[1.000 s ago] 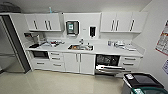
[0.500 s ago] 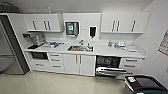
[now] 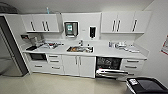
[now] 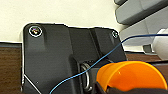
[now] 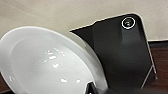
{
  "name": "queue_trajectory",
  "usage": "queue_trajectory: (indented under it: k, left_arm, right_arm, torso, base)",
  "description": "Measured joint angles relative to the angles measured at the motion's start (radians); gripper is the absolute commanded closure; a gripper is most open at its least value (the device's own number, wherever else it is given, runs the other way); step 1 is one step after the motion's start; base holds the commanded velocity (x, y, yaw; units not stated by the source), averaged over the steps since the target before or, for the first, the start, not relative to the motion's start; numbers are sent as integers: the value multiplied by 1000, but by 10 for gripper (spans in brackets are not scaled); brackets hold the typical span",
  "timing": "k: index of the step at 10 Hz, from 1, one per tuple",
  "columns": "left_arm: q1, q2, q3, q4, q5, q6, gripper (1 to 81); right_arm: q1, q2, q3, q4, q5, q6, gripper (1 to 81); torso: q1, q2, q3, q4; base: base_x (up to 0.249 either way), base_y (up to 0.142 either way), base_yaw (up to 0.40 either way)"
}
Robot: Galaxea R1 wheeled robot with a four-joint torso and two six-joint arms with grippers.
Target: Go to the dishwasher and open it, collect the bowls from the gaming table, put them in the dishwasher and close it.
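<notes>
One dishwasher (image 3: 110,67), door dropped open, under one long white worktop (image 3: 105,52) with one sink (image 3: 80,49). Two bowls seen at the wrists: one orange bowl (image 4: 130,76) in the left wrist view, one white bowl (image 5: 47,62) in the right wrist view. On the wall, one paper-towel dispenser (image 3: 71,29) and one dark soap dispenser (image 3: 92,32); on the floor, one dark bin (image 3: 147,85).
</notes>
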State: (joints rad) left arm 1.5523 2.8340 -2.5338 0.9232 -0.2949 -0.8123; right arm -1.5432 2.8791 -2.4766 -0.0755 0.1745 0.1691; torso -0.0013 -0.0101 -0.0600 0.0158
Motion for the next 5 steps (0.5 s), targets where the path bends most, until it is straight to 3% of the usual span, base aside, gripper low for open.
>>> queue_trajectory:
  k: [5]
  left_arm:
    - [-8, -2, -3, -3, -1, -1, 811]
  right_arm:
    - [6, 5, 2, -4, 7, 1, 811]
  torso:
    - [1, 0, 0, 0]
  base:
    - [116, 0, 0]
